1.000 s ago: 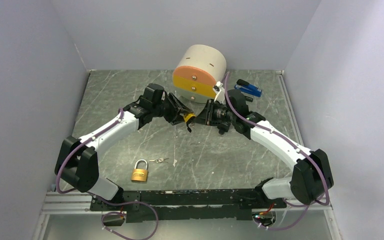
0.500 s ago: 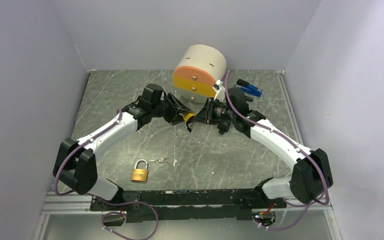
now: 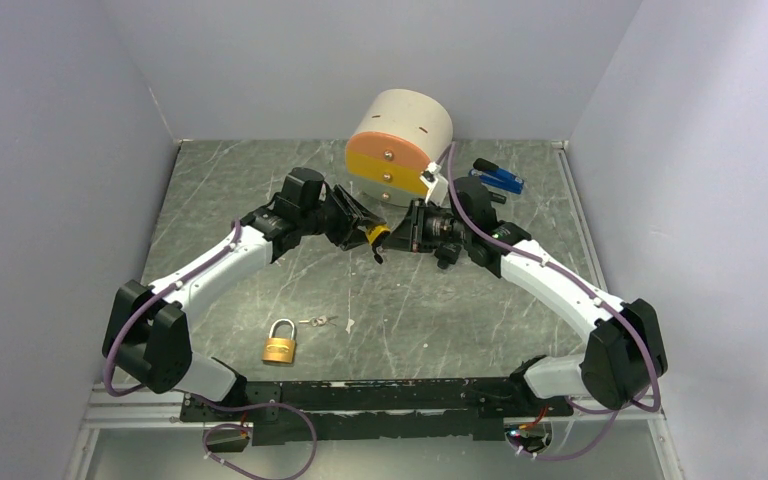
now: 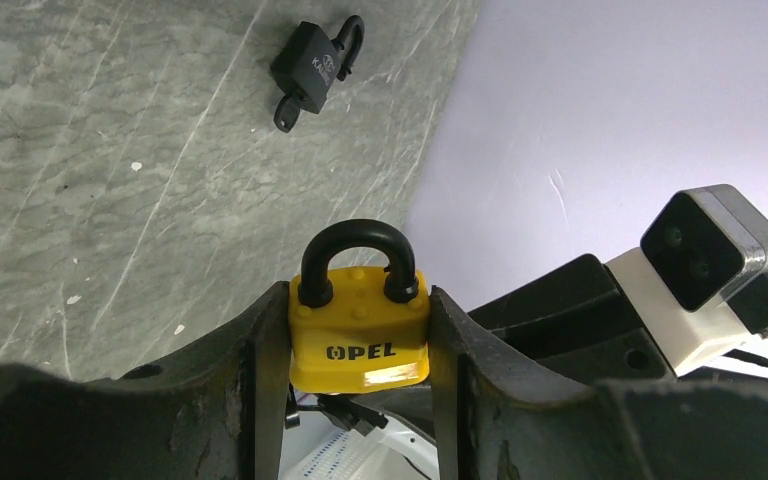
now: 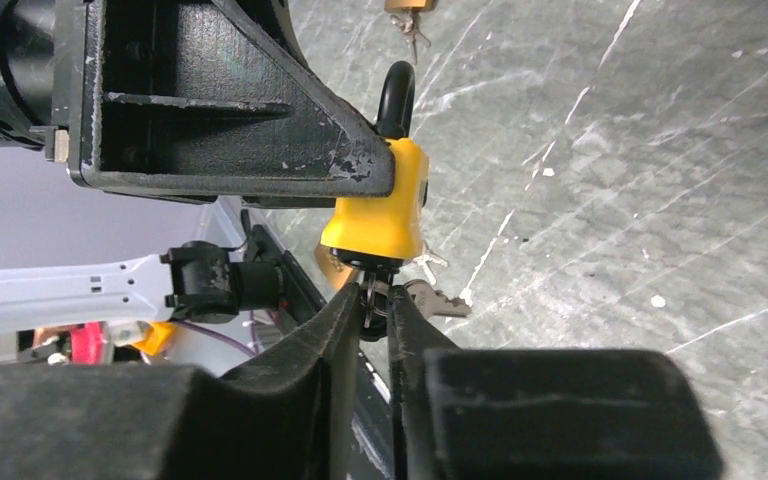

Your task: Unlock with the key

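A yellow padlock (image 4: 360, 335) with a black shackle is clamped by its sides between my left gripper's (image 4: 360, 350) fingers, held above the table. Both shackle legs sit in the body. In the right wrist view the padlock (image 5: 380, 210) hangs under the left gripper's frame, and a key (image 5: 372, 290) sticks out of its underside. My right gripper (image 5: 376, 305) is shut on that key's head. A spare key (image 5: 438, 300) dangles beside it on a ring. From above, the two grippers meet at the padlock (image 3: 375, 236) mid-table.
A brass padlock (image 3: 280, 346) with small keys (image 3: 317, 322) lies near the front edge. A black padlock (image 4: 315, 65) with a key in it lies on the table beyond. A beige drum (image 3: 400, 140) with an orange-yellow face and a blue tool (image 3: 500, 180) stand at the back.
The right wrist has rolled slightly and the left elbow has shifted a little left. Both grips hold as before.
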Robot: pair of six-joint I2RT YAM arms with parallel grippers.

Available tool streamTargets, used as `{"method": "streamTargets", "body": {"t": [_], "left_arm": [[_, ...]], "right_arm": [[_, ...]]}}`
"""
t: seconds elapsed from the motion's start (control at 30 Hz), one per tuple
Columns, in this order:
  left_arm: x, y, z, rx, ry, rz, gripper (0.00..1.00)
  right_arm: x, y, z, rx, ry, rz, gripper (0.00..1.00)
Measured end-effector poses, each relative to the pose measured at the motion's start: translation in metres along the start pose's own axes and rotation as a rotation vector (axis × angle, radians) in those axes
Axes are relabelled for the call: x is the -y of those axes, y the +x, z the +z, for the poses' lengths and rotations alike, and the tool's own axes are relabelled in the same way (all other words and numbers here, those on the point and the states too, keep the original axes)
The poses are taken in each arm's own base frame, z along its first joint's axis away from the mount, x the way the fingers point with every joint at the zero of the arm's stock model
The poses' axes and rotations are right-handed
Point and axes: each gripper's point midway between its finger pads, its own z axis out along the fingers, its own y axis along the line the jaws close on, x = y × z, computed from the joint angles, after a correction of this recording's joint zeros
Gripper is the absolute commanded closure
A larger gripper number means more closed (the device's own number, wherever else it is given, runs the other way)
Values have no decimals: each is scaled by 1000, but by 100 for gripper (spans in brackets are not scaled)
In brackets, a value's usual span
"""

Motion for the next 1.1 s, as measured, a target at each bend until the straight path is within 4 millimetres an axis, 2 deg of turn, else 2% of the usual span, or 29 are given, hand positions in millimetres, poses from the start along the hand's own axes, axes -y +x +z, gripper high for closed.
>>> {"method": "streamTargets", "body": {"t": [0.07, 0.1, 0.37, 0.5, 0.8, 0.93, 1.1], "left_arm": [[0, 0, 0, 0, -1, 0, 97], [0, 0, 0, 0, -1, -1, 97], [1, 1, 0, -5, 2, -25, 97], [0, 0, 0, -1, -3, -26, 97], [2, -16, 1, 73, -4, -15, 98], [12, -19, 2, 89, 40, 3, 97], [34, -14, -3, 99, 151, 89, 97]], "right_arm": [[-1, 1, 0, -3, -2, -2, 99], [-1, 1, 0, -4, -4, -3, 100], [-1, 2, 0, -7, -5, 1, 100], [1, -5, 5, -17, 21, 15, 100], [3, -18, 20, -80, 87, 112, 100], [0, -26, 15, -43, 34, 199, 100], [-9, -33, 0, 20, -144, 394, 100]]}}
